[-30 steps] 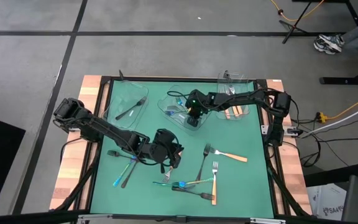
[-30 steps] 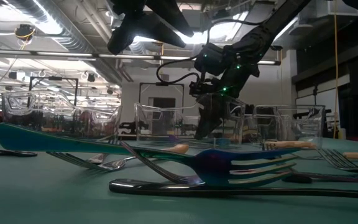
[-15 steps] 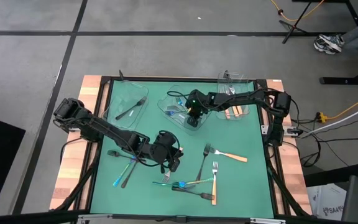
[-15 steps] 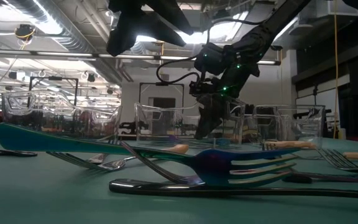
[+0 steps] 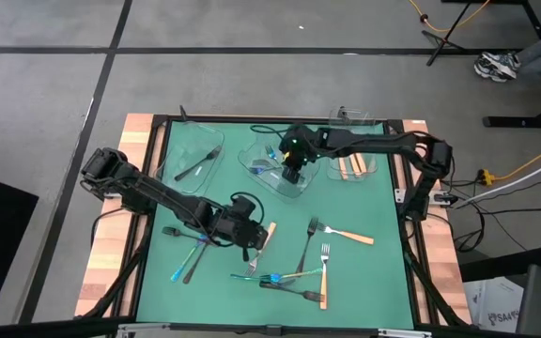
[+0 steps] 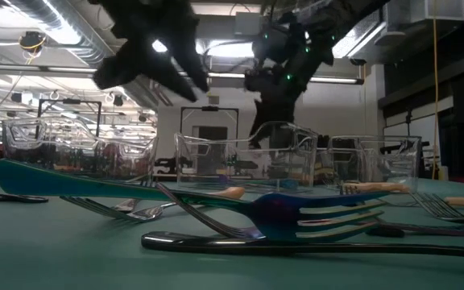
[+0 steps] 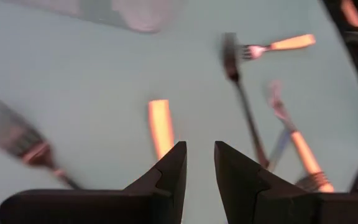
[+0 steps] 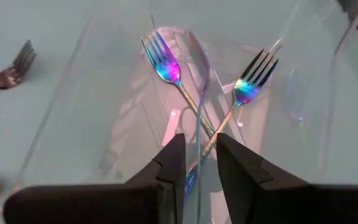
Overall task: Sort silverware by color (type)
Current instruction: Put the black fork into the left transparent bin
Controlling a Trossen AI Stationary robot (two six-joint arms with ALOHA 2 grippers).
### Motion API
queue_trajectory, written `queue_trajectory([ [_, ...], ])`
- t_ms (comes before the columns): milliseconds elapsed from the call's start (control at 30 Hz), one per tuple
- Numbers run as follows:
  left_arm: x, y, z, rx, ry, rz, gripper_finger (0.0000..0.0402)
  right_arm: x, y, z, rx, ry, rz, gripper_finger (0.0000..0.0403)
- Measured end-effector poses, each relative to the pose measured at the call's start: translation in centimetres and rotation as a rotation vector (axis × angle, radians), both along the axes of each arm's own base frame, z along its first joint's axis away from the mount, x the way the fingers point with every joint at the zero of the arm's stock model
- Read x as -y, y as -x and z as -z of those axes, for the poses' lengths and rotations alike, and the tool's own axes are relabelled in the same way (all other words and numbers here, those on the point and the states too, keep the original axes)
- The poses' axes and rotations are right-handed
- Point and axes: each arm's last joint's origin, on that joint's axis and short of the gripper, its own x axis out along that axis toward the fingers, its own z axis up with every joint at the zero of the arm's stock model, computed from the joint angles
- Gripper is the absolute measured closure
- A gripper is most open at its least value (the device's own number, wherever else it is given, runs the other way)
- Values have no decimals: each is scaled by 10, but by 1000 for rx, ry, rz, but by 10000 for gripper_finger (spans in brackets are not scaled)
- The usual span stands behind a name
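Note:
My left gripper (image 5: 255,238) (image 7: 199,163) hovers open over the mat's middle. Just past its fingertips, an orange handle (image 5: 269,234) (image 7: 160,127) lies on the mat. Its other end shows beside the gripper in the high view. My right gripper (image 5: 294,172) (image 8: 200,152) hangs open above the middle clear tray (image 5: 263,178). Two iridescent forks (image 8: 166,65) (image 8: 248,86) and an iridescent spoon (image 8: 199,56) lie in that tray. The spoon's thin handle shows through the gap between the fingers, touching neither.
A left tray (image 5: 181,141) holds a dark fork (image 5: 197,167). A right tray (image 5: 369,122) holds orange-handled pieces (image 5: 353,167). Loose on the mat are orange-handled forks (image 5: 348,234) (image 5: 324,274), a dark fork (image 5: 306,250), blue pieces (image 5: 178,269) (image 5: 256,278) and a dark piece (image 5: 172,231).
My right gripper has risen straight up out of the middle tray, its finger gap unchanged. My left gripper has tipped further down and rolled at the wrist, sinking a little. The orange handle now shows beside it in the high view.

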Motion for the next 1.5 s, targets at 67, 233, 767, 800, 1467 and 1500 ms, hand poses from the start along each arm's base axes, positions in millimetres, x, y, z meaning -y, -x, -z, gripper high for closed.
queue_trajectory([
  [67, -1, 3, 2, -26, 12, -29, 326, 0, 0, -10, -1, 0, -1, 324],
  [233, -4, 8, 5, -75, 30, -88, 326, -9, 3, -31, 29, 36, -36, 324],
  [767, -16, 2, 33, -228, 67, -147, 326, -86, 45, -98, 55, 156, -184, 324],
  [800, -17, 1, 36, -241, 77, -145, 326, -92, 49, -101, 49, 165, -195, 324],
  [1467, -24, -1, 61, -402, 162, -158, 326, -190, 111, -107, -195, 248, -336, 324],
  [1500, -24, 0, 61, -407, 162, -160, 326, -193, 113, -107, -196, 252, -337, 324],
])
